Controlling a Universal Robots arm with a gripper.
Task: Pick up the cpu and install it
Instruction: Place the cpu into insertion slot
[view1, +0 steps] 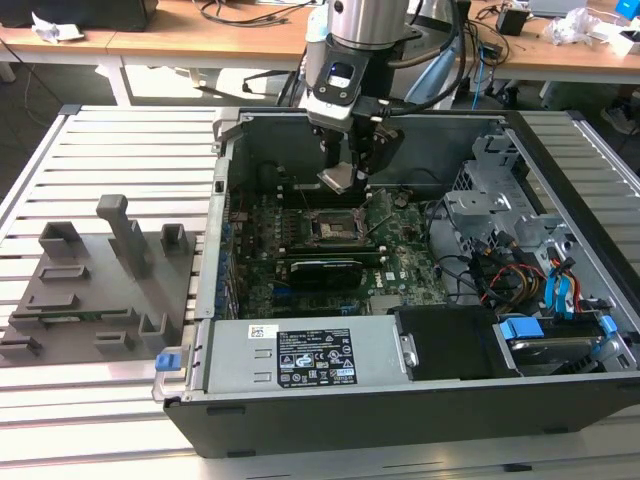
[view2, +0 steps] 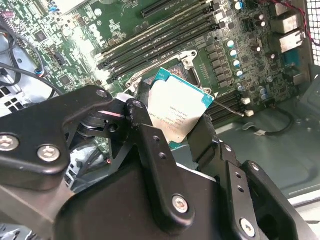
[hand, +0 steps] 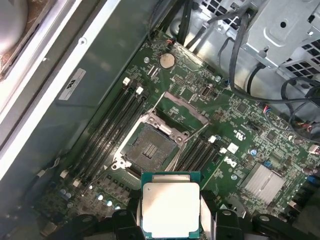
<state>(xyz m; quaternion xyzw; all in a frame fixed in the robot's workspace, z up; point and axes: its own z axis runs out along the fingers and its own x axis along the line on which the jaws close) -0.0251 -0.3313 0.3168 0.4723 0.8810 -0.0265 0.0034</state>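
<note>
One grey plastic tray (view1: 95, 290) lies on the slatted metal table (view1: 120, 150), well apart from the gripper, toward the exterior view's left. Next comes the open computer case (view1: 400, 420), and the gripper (view1: 350, 172) hangs inside it, above the green motherboard (view1: 405, 265). Its two black fingers (view2: 147, 135) are drawn narrow and clamp the cpu (view2: 177, 112), one finger on each of two opposite edges. The chip is lifted and touches nothing else. In the second wrist view the cpu is tilted, and its silvery plate with a thin green border faces the camera. The black socket (hand: 150, 147) sits on the board under the gripper, apart from the chip. Its cover plate is folded back and its middle is bare, so the cpu is not yet installed. Dark memory slots (hand: 107, 130) run just beside the socket. Toward the exterior view's right of the gripper stand a metal drive cage (view1: 490, 185) and a bundle of coloured cables (view1: 520, 275), near it but not touching.
</note>
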